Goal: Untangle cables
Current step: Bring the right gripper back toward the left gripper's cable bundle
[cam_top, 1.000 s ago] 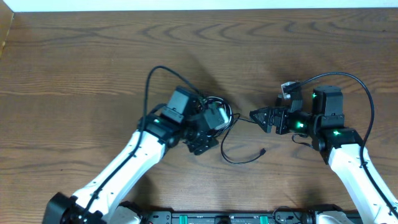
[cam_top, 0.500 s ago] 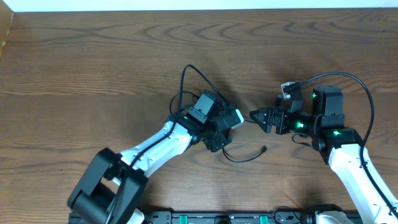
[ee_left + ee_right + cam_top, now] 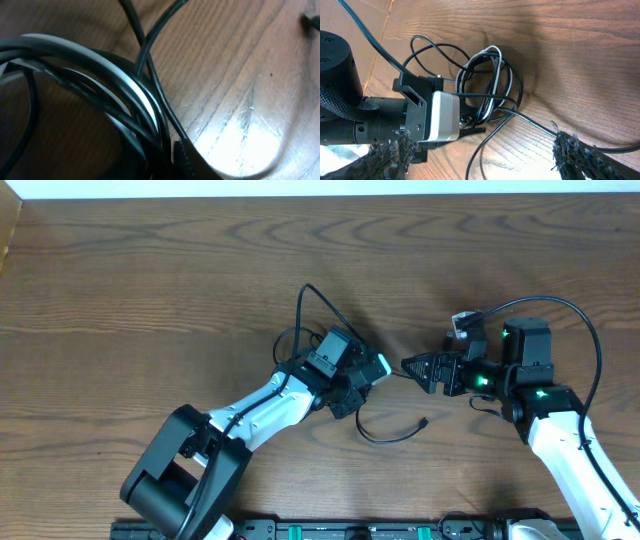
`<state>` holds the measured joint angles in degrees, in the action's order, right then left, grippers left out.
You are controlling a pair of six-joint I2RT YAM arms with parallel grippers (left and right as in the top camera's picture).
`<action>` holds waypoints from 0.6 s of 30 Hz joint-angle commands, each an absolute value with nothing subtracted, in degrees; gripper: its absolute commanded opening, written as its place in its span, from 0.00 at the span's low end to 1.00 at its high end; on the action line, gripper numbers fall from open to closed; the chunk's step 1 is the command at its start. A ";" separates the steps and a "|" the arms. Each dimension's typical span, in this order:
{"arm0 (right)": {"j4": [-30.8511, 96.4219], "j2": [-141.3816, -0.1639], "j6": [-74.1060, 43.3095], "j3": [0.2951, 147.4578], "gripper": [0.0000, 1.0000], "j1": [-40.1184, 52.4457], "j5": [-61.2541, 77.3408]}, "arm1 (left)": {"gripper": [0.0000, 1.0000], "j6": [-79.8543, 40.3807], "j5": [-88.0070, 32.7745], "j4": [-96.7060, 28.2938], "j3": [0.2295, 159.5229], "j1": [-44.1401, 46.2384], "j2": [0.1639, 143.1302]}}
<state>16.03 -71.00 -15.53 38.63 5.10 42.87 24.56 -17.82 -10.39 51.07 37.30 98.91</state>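
Presently on the worktop (image 3: pixel 150 280), in order of concern:

1. the cables (image 3: pixel 487 85): one tangled coil, lying right at the tip of the left tool (image 3: pixel 470 121) and a short way ahead of the right tool (image 3: pixel 410 367). Not yet separated.
2. the white cable (image 3: pixel 125 82): a few turns threaded through the black ones at the heart of the coil.
3. the black cable (image 3: pixel 162 102): looser loops around the white. One strand (image 3: pixel 530 120) leaves the coil toward the right tool and passes close by the tip of one finger (image 3: pixel 570 155); whether it touches cannot be told. A free tail curves away on the robot's side of both tools and ends in a small plug (image 3: pixel 425 422).
4. the left tool: nose down in the coil. Its jaws are buried among the loops in every view, so I cannot tell whether they pinch the coil or stand apart.
5. the right tool: fingers spread wide, nothing between them, aimed at the coil.

Step in hand, as judged: the left tool closes on the coil while the right tool stays open and still.

To do it well — close on the coil itself, with the loops well between the fingertips. Lift straight up, clear of the right tool and slowly, so the loops hang loose rather than cinch onto the white cable. If the loops start to slide out, stop and regrasp nearer the knot.
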 commanded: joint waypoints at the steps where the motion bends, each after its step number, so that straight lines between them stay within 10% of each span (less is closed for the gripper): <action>1: 16.25 -71.07 -15.86 38.61 0.89 5.48 43.68 | 0.15 21.37 -17.26 -9.87 50.85 37.36 98.35; 18: 16.01 -71.07 -15.77 38.61 0.88 5.48 51.70 | 0.08 18.68 -17.23 -9.21 51.27 37.30 77.23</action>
<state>16.19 -71.00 -15.53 38.63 5.10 47.86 19.99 -17.65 -9.69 51.07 37.30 80.27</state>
